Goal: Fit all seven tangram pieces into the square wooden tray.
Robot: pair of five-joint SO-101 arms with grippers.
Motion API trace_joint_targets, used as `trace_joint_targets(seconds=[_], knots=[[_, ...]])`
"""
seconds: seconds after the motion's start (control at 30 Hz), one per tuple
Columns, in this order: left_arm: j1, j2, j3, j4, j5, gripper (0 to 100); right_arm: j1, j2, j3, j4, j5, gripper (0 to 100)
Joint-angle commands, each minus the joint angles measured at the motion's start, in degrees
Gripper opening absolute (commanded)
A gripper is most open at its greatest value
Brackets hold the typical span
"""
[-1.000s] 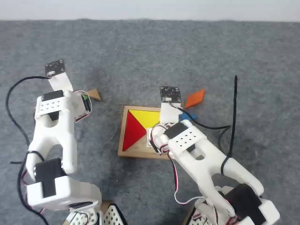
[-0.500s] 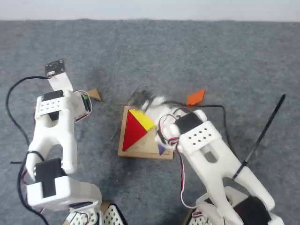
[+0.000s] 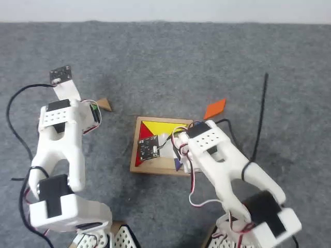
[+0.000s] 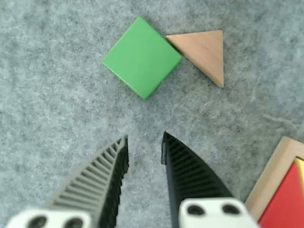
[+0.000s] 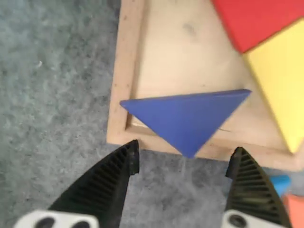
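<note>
**White shells, black motors, dark ribbed pincers**

We see two arms built of white plastic shells, the left arm [image 3: 59,150] and the right arm [image 3: 222,160]. Each has a plate pierced by rows of small holes and black motor blocks [image 3: 51,192] at the joints. Black cables [image 3: 8,114] loop off both, and thin red and white wires [image 3: 192,194] trail along the right one. The left pincer [image 4: 145,137] and the right pincer [image 5: 185,147] have dark ribbed fingers on white mounts.
</note>
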Motion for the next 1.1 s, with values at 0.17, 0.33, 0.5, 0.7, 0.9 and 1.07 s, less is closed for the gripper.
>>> trace_joint_targets(seconds=[0.17, 0.33, 0.5, 0.7, 0.9, 1.07], knots=[[-0.26, -3.87, -0.75, 0.44, -0.53, 11, 0.48, 0.57, -0.70, -1.54, -3.08, 29.2], [-0.26, -3.87, -0.75, 0.44, -0.53, 11, 0.48, 0.57, -0.70, -1.19, -3.25, 29.2], [-0.26, -3.87, -0.75, 0.44, -0.53, 11, -1.89, 0.57, -0.62, 1.80, -2.46, 29.2], [-0.35, -3.87, -0.75, 0.53, -0.53, 11, -3.82, 0.57, -0.62, 5.93, 1.58, 29.2], [-0.35, -3.87, -0.75, 0.53, -0.53, 11, -3.74, 0.66, -0.26, 6.02, -0.88, 29.2], [-0.35, -3.87, -0.75, 0.53, -0.53, 11, -3.82, 0.66, -0.26, 6.02, -1.85, 29.2]])
